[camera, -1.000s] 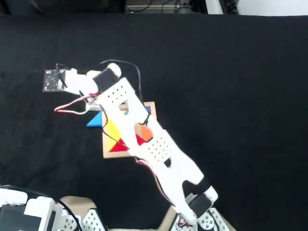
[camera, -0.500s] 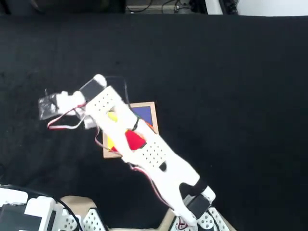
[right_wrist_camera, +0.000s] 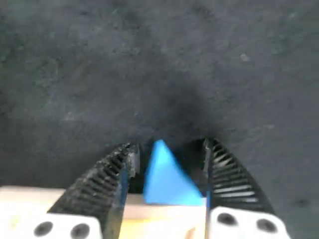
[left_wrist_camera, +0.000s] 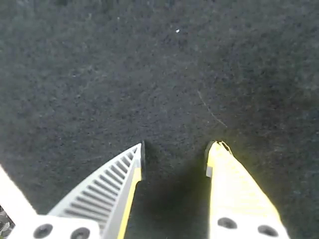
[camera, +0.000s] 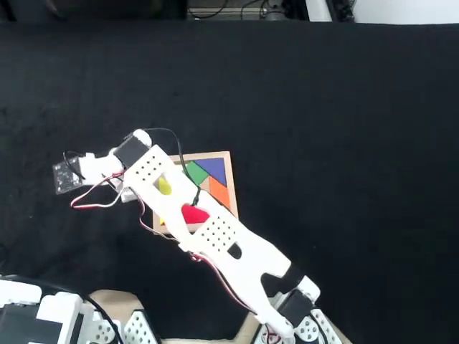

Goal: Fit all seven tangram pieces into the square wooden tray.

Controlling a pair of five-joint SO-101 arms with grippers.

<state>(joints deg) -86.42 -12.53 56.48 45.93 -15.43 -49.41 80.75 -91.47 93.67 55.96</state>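
Note:
The square wooden tray (camera: pixel 229 155) lies near the table's middle, with green (camera: pixel 194 172), purple (camera: pixel 214 168) and orange (camera: pixel 219 190) pieces in it. My right arm (camera: pixel 215 229) stretches across the tray and hides its left part. In the right wrist view, my right gripper (right_wrist_camera: pixel 167 144) is open around a blue triangle (right_wrist_camera: pixel 167 180). The triangle lies on the black cloth just outside the tray's wooden rim (right_wrist_camera: pixel 20 197). A dark gap separates it from one finger. My left gripper (left_wrist_camera: pixel 174 147) is open over bare cloth and holds nothing.
Black cloth covers the whole table. The arm bases stand at the front edge, one at the left (camera: pixel 43 312) and one right of centre (camera: pixel 294 315). Red and black cables (camera: pixel 100 201) hang off the right arm's wrist.
The right arm swung left and toward the front edge, uncovering the green, purple and orange pieces. The blue triangle, seen left of the tray a second ago, is now under the arm.

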